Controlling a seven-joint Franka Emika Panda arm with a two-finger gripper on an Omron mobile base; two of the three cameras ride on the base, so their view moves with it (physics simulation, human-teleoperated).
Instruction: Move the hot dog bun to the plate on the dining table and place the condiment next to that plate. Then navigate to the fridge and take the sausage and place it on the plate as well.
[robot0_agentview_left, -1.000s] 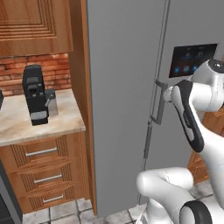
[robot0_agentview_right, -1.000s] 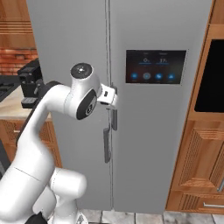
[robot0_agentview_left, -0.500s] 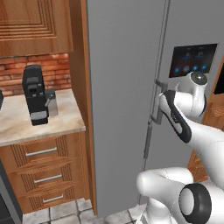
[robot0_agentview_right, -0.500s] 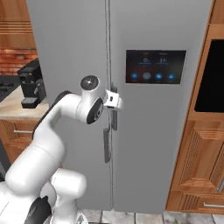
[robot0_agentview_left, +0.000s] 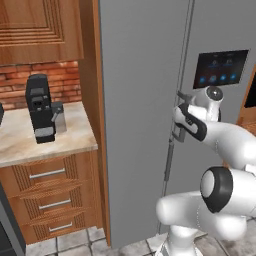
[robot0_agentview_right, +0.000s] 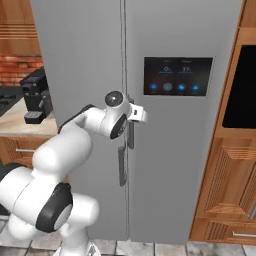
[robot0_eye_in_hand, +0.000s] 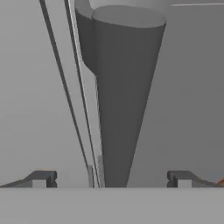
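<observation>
Tall grey steel fridge (robot0_agentview_left: 145, 100) (robot0_agentview_right: 100, 60): two doors, both shut, meeting at a thin vertical seam. A small dark display panel (robot0_agentview_right: 178, 76) (robot0_agentview_left: 221, 68) with blue icons sits on the right door. Long grey vertical handles flank the seam; the right door's handle (robot0_eye_in_hand: 124, 87) (robot0_agentview_right: 131, 132) fills the middle of the hand view as a broad grey bar, with the seam running just to its left.

Two-finger gripper (robot0_eye_in_hand: 111, 179) (robot0_agentview_right: 137, 114): at the door front, level with the upper end of the handle. Its dark fingertips (robot0_eye_in_hand: 41, 178) stand wide apart, one on each side of the handle, with grey door face showing between each tip and the bar. Nothing is held.

White Franka arm (robot0_agentview_right: 75, 145) (robot0_agentview_left: 220, 135): reaches forward from the base to the seam, elbow bent near the doors.

Left of the fridge: a wooden side panel, then a beige marbled counter (robot0_agentview_left: 30, 145) over wooden drawers (robot0_agentview_left: 47, 200), bearing a black coffee machine (robot0_agentview_left: 40, 107) (robot0_agentview_right: 36, 95) against a red brick wall (robot0_agentview_left: 15, 82).

Right of the fridge: wooden cabinetry with a dark built-in oven window (robot0_agentview_right: 241, 85), close beside the right door's edge.

Floor: grey tiles (robot0_agentview_right: 165, 247) before the fridge.
</observation>
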